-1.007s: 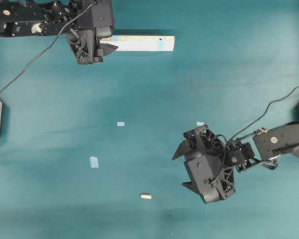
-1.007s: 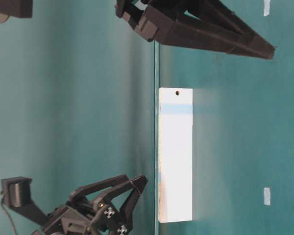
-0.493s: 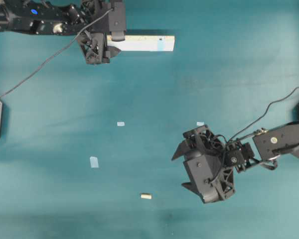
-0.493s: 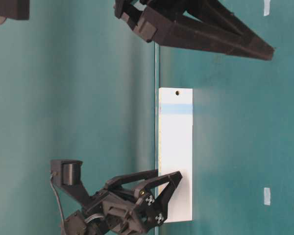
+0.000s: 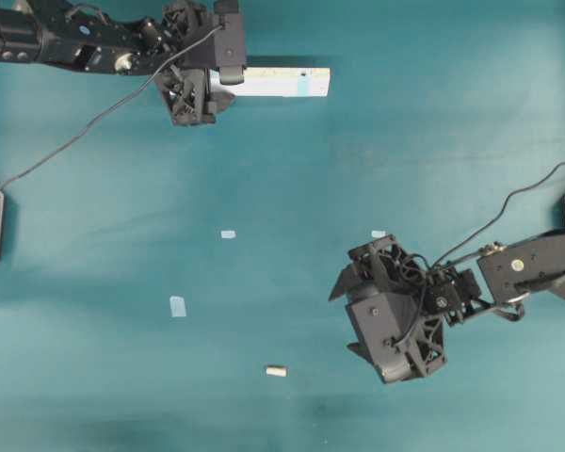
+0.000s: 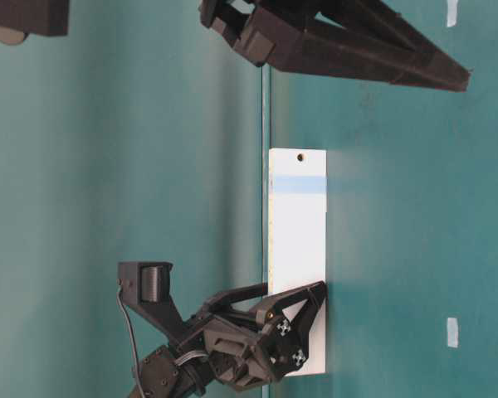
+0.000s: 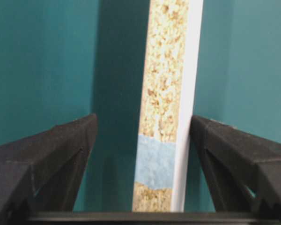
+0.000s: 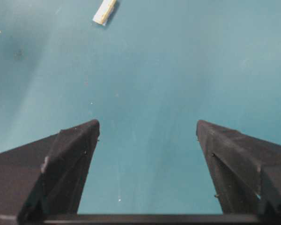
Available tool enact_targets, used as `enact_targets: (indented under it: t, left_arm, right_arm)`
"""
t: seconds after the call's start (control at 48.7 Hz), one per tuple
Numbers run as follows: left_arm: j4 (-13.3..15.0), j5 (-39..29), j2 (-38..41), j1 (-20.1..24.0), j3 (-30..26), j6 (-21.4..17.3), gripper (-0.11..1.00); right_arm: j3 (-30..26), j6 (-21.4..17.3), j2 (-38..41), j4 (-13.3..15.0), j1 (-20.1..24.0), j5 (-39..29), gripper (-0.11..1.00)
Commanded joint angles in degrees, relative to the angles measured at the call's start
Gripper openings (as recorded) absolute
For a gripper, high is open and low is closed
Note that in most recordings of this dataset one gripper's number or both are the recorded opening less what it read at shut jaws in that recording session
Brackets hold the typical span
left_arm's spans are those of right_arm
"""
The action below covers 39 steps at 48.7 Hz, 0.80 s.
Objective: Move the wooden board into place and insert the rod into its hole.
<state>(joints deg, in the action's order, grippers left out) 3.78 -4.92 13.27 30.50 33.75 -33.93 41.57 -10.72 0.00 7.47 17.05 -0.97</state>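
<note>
Fingers [image 7: 61,145] of the left gripper [image 7: 143,154] are spread astride the long pale speckled particleboard plank [image 5: 273,82], positioned to clamp it. Right gripper [image 8: 145,154] fingers are likewise spread, aimed toward the small cream wooden dowel [image 5: 277,371] on the teal desk [image 5: 405,141].

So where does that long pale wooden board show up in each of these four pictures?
Overhead: the wooden board lies at top centre, the left gripper at its left end.
Table-level: upright in the middle.
Left wrist: between the open fingers.
Right wrist: not in it.
Shared landmark: its blue tape band.

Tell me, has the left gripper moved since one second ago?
Yes. The left gripper moved right along the board, which stayed put; its open fingers now straddle the board's left end.
</note>
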Motion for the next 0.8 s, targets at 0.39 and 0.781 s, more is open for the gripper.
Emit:
enact_targets:
  t: [0.39,0.781]
  left_arm:
    - [-0.09,2.72,-0.7,-1.58,-0.88,0.44,0.21]
    - [0.09,0.0,-7.82,-7.56,-1.76,6.86,0.21]
  right_arm:
    - [-1.32,-0.09,-1.49,-0.09,0.18,-1.85,0.94]
    - [-1.32,-0.09,-1.58,-0.09,0.18,-1.85,0.94]
